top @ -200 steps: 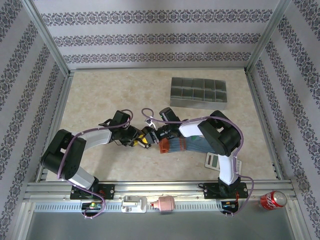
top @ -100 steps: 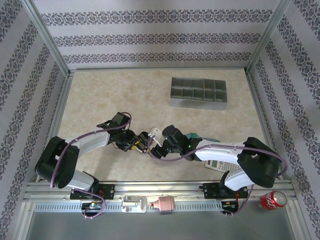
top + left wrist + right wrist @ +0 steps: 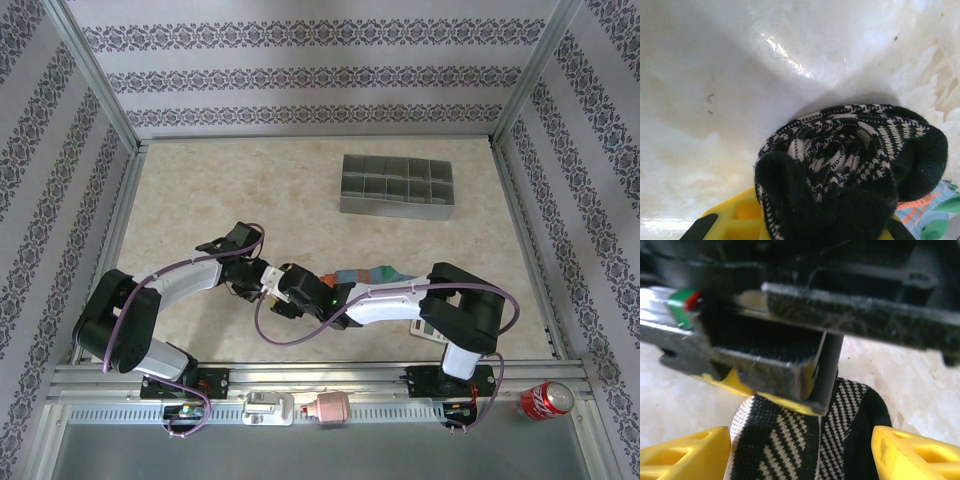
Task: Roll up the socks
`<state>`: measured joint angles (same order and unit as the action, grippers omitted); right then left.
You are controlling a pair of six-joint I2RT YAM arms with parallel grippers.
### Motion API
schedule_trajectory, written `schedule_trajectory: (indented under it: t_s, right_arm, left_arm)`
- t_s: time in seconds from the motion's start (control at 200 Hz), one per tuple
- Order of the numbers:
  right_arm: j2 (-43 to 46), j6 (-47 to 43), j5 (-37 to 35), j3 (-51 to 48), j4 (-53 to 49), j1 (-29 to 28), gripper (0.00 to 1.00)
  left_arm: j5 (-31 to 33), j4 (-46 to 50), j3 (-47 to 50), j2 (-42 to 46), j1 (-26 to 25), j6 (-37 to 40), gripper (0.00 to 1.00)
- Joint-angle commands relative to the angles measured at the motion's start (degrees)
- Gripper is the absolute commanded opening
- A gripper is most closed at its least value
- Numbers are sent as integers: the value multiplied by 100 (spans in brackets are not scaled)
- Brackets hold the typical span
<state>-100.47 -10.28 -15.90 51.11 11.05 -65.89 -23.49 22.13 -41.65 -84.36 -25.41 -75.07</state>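
The right claw [image 3: 801, 450] has swung over and now stands spread apart around the black sock [image 3: 850, 155], which the left claw [image 3: 264, 284] clamps mid-table, probably for a regrip. The teal sock [image 3: 368, 274] lies beside.

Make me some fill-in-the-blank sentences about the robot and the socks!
The left gripper is shut on a sock that is mostly ____ with pale stripes.
The right gripper is ____, straddling that sock.
The soda can at the near right corner is ____.
Missing words: black; open; red.
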Motion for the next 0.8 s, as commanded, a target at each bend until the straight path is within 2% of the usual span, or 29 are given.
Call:
schedule_trajectory:
  t_s: [0.0,0.08,0.13,0.185,0.255,0.335,0.425,0.52,0.595,0.669,0.794]
  right_arm:
    - [-344,-156,-270,202,-222,-34,71]
    - [-561,-132,-308,245,-260,-17,68]
    - [-666,-121,-312,311,-334,15,62]
    - [-768,-80,-297,427,-489,54,51]
    - [-833,-6,-292,508,-676,96,32]
    - [-825,93,-189,466,-812,123,14]
    - [-817,292,144,375,-1012,208,3]
    - [-799,537,686,165,-1087,334,0]
    - [-791,713,1221,-11,-1073,483,0]
    - [-790,860,1683,-173,-995,650,0]
    - [-808,1065,2304,-315,-923,970,0]
  left_arm:
    - [322,560,69,-223,-70,-39,10]
    - [286,523,56,-238,-70,-50,10]
    - [245,512,52,-237,-74,-60,11]
    - [224,504,46,-219,-70,-67,12]
    - [192,477,57,-178,-67,-86,16]
    - [194,451,36,-46,-62,-130,27]
    - [230,444,4,175,-31,-224,45]
    - [204,275,26,422,43,-423,62]
    - [150,12,97,603,161,-601,71]
    - [103,-327,178,737,289,-736,77]
    - [8,-736,201,748,489,-720,80]
